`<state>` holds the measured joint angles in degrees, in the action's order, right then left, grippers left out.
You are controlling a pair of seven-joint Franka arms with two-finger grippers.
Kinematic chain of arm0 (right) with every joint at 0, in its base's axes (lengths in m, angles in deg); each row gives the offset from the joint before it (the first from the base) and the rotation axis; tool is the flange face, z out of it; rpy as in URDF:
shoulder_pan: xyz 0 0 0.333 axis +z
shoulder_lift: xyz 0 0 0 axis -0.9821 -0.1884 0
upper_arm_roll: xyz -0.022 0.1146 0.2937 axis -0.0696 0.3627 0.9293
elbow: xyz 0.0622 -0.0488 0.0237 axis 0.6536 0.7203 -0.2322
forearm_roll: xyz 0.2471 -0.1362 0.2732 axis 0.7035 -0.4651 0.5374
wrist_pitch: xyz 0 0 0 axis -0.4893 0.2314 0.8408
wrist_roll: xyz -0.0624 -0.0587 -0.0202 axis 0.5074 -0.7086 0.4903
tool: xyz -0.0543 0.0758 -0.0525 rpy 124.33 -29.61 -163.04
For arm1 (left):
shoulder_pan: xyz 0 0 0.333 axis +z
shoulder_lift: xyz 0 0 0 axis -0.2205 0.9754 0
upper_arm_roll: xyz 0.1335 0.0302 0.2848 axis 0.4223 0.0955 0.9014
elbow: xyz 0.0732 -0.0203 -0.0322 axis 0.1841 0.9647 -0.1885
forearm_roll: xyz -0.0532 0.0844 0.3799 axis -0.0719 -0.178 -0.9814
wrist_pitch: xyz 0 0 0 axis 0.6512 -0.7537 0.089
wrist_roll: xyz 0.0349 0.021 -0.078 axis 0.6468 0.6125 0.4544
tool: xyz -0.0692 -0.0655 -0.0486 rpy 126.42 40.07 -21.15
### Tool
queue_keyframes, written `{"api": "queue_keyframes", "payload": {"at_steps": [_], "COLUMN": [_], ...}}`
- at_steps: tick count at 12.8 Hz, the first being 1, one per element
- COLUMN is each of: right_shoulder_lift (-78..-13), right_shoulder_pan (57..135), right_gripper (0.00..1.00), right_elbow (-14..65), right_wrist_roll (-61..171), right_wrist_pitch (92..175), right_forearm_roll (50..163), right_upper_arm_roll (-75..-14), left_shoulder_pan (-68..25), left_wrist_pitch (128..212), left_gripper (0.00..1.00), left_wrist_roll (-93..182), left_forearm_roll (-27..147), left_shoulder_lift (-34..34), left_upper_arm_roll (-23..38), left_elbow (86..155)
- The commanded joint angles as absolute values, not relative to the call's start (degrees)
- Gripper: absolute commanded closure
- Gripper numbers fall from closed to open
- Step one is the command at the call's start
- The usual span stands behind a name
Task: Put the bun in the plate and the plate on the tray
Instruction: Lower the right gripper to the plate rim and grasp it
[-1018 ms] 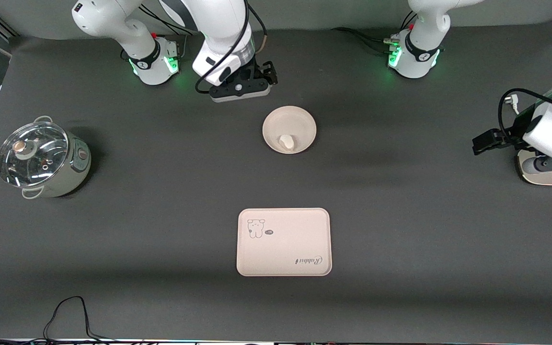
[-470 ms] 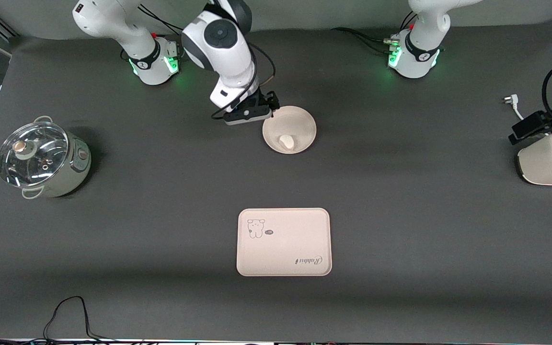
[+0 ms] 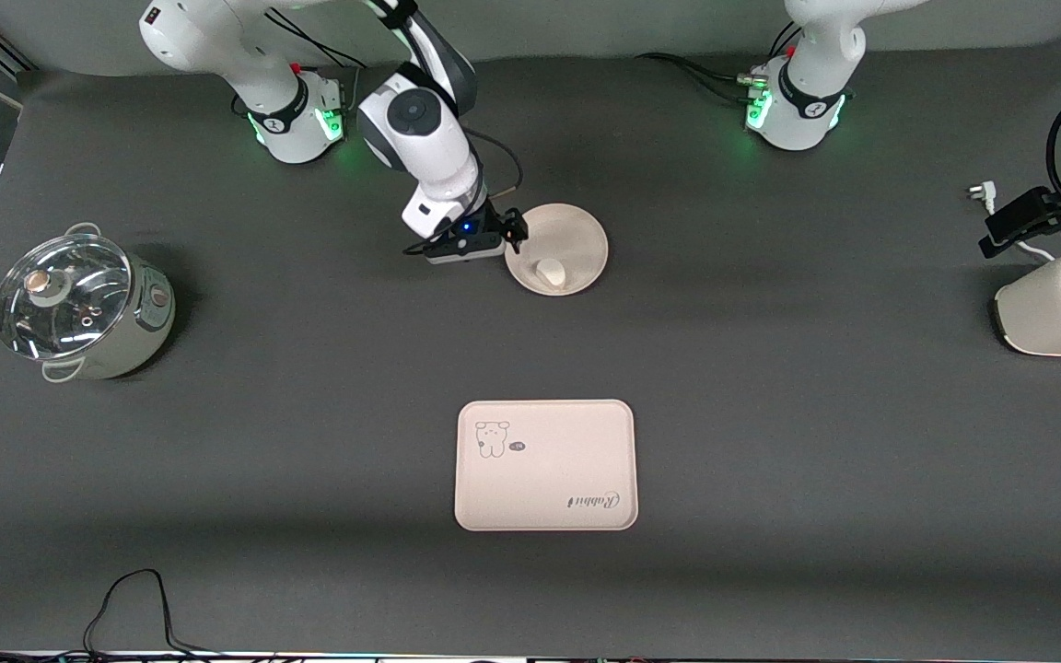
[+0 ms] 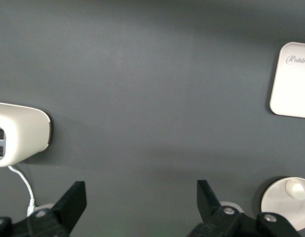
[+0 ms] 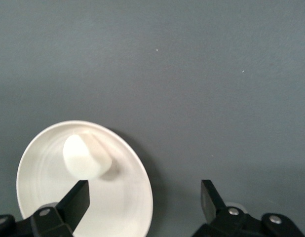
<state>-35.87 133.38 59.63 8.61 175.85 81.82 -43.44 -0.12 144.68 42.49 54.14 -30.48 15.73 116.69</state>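
Observation:
The round cream plate (image 3: 578, 236) sits on the table mid-way between the two bases, with the small white bun (image 3: 550, 271) lying in it. My right gripper (image 3: 512, 236) is open and above the plate's rim on the side toward the right arm's end. In the right wrist view the plate (image 5: 118, 197) has its rim between the open fingers of my right gripper (image 5: 144, 198), and the bun (image 5: 86, 157) is in the dish. The rabbit tray (image 3: 545, 465) lies nearer the front camera. My left gripper (image 3: 1000, 232) is open and empty high above the table, and shows in its own wrist view (image 4: 140, 201).
A white toaster (image 3: 1060, 315) with a plug cable (image 3: 986, 198) stands at the left arm's end. A glass-lidded pot (image 3: 79, 304) stands at the right arm's end. The left wrist view shows the toaster (image 4: 19, 133), tray (image 4: 290, 81) and plate (image 4: 281, 207).
My right gripper came down from high up toward the plate's rim. My left arm drew back toward its end of the table, uncovering the toaster. Plate, bun and tray have not moved.

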Motion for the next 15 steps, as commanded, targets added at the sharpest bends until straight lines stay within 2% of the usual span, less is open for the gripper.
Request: {"api": "queue_keyframes", "payload": {"at_steps": [1,3,7,9,12,15], "right_shoulder_lift": [-41.0,-43.5,-44.1,-44.0,-43.9,-43.8], "right_shoulder_pan": [135.5,135.5,135.5,135.4,135.4,135.3], "right_gripper": [0.00,0.00,0.00,0.18,0.51,0.69], "right_elbow": [59.8,59.7,59.8,59.8,59.8,59.7], "right_wrist_roll": [7.2,7.2,7.2,7.2,7.2,7.2], "right_wrist_pitch": [182.7,184.2,183.9,183.4,183.0,182.9], "right_forearm_roll": [88.4,90.1,90.3,90.3,90.5,90.5], "right_upper_arm_roll": [-42.9,-41.9,-40.8,-40.6,-40.5,-40.3], "left_shoulder_pan": [0.3,1.1,1.0,0.6,0.2,0.1], "left_wrist_pitch": [143.4,143.3,143.6,143.6,143.6,143.6], "left_gripper": [0.00,0.00,0.00,0.00,0.00,0.00], "left_wrist_roll": [40.2,40.1,40.1,40.1,40.1,40.1], "left_forearm_roll": [56.1,57.0,57.1,57.1,57.2,57.2], "left_shoulder_lift": [-30.7,-30.5,-30.3,-30.3,-30.4,-30.4], "left_upper_arm_roll": [16.3,16.7,17.8,17.7,17.4,17.2], "left_elbow": [115.9,115.9,116.0,116.0,116.0,116.0]}}
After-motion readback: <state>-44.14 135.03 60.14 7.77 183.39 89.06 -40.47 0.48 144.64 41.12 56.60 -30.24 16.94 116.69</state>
